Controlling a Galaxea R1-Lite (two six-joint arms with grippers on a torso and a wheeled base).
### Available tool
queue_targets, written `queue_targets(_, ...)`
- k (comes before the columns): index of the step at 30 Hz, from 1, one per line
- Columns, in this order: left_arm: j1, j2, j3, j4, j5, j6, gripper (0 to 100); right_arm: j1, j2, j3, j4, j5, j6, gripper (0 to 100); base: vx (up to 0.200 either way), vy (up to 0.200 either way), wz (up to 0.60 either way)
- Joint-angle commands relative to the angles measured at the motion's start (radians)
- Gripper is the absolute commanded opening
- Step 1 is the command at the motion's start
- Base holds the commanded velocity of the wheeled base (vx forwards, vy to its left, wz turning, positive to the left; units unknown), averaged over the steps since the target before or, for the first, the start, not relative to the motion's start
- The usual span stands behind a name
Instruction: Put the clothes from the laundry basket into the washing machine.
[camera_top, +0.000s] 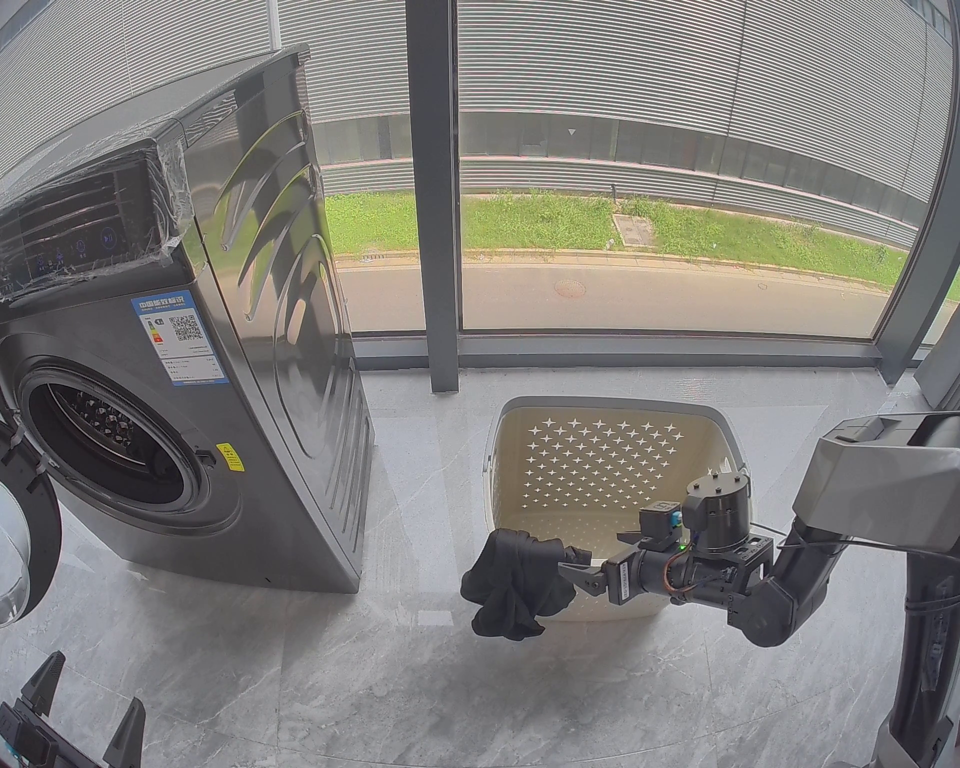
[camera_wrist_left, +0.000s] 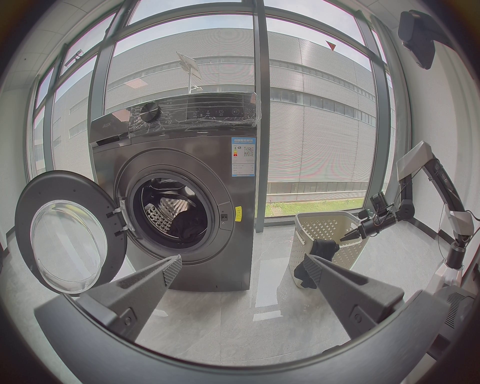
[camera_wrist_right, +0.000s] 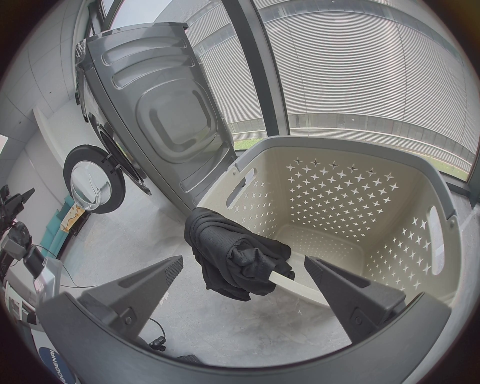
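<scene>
A black garment (camera_top: 515, 590) hangs over the front rim of the cream laundry basket (camera_top: 600, 410), drooping down its outer side toward the floor. My right gripper (camera_top: 572, 572) sits just to the right of the garment, over the basket's front edge, fingers spread wide in the right wrist view (camera_wrist_right: 242, 262) and the cloth (camera_wrist_right: 230, 255) lying ahead of them on the rim. The grey washing machine (camera_top: 280, 350) stands left of the basket, its round door (camera_wrist_left: 65, 235) swung open and dark cloth (camera_wrist_left: 185, 230) lying in the drum. My left gripper (camera_top: 95, 685) is open, low at the near left, facing the machine.
The basket (camera_wrist_right: 350, 145) looks bare inside apart from the draped garment. Tall windows and a dark pillar (camera_top: 435, 190) stand behind the basket. Pale tiled floor (camera_top: 420, 680) lies open between the machine and the basket.
</scene>
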Motion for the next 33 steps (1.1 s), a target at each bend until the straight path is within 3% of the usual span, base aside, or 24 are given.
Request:
queue_targets(1, 0.0, -0.016, 0.018, 0.0, 0.0, -0.001, 100, 0.016, 0.068, -0.04, -0.003, 0.0, 0.0, 100, 0.0, 0.0, 0.0)
queue_targets(20, 0.0, -0.016, 0.018, 0.0, 0.0, -0.001, 100, 0.036, 0.142, -0.12, -0.039, -0.002, 0.0, 100, 0.0, 0.0, 0.0)
queue_targets(21, 0.0, -0.016, 0.018, 0.0, 0.0, -0.001, 100, 0.038, 0.144, -0.12, -0.04, -0.002, 0.001, 0, 0.0, 0.0, 0.0)
queue_targets(33, 0.0, -0.016, 0.018, 0.0, 0.0, -0.001, 100, 0.039, 0.148, -0.112, -0.074, 0.0, 0.001, 0, 0.0, 0.0, 0.0)
